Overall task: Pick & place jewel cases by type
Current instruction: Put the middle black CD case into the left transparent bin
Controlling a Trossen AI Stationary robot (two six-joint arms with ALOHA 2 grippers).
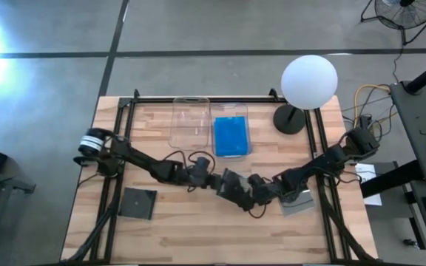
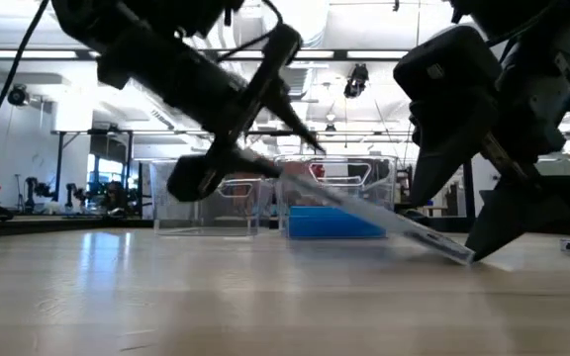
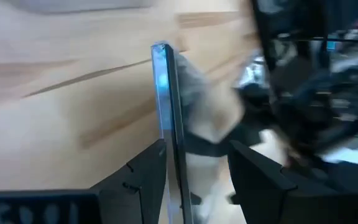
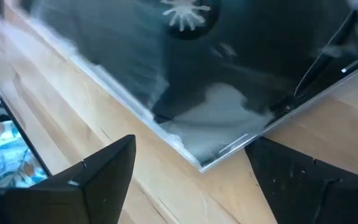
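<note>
A dark jewel case [image 2: 364, 210] stands tilted at the table's middle, its low edge [image 2: 458, 255] on the wood and its other end raised. My left gripper [image 3: 194, 149] is open around the raised end. My right gripper [image 4: 194, 143] is open, with its fingers on either side of the case's low corner [image 4: 204, 163]. Another dark case [image 1: 137, 203] lies flat near the table's left front. A grey one [image 1: 299, 202] lies flat under my right arm. Blue cases [image 1: 231, 137] lie in a clear bin. My left gripper has one finger [image 3: 143, 180] against a face of the dark case near its raised edge [image 3: 169, 143]; the other finger [image 3: 260, 180] stands apart from it. The fingers reach in from the table's left. The case is tilted, low edge on the table. My right gripper: I cannot tell whether it touches the case.
An empty clear bin [image 1: 189, 122] stands left of the bin with the blue cases, at the far side. A lamp with a white globe [image 1: 309, 80] stands at the far right. Black rails [image 1: 109, 199] run along the table's sides. Bare wood lies along the near edge.
</note>
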